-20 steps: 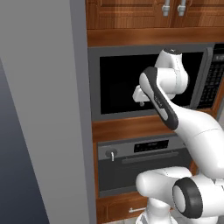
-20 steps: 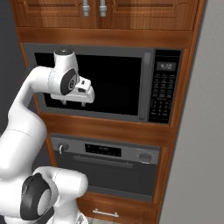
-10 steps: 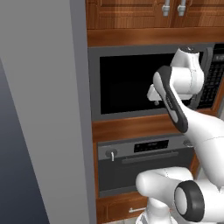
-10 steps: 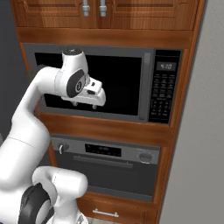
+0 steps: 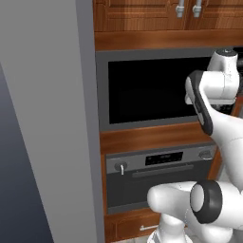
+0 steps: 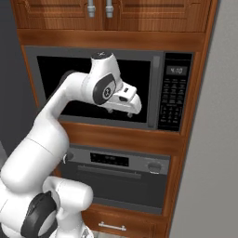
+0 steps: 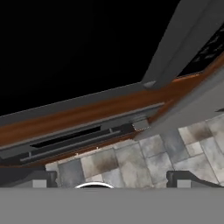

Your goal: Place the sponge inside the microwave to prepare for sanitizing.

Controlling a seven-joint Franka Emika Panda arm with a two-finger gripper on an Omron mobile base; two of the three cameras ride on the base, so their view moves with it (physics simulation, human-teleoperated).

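Black glass door of the microwave (image 6: pixel 93 88) was shut, so your tool (image 6: pixel 124 109) hung before it, spread wide, holding nothing, likely to open it.

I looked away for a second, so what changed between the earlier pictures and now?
The gripper swept sideways across the front of the microwave, from the middle of its door toward the keypad side. Its jaws are open and empty; nothing was grabbed or released. The microwave door stayed shut, and the oven below and the cabinets are unchanged.
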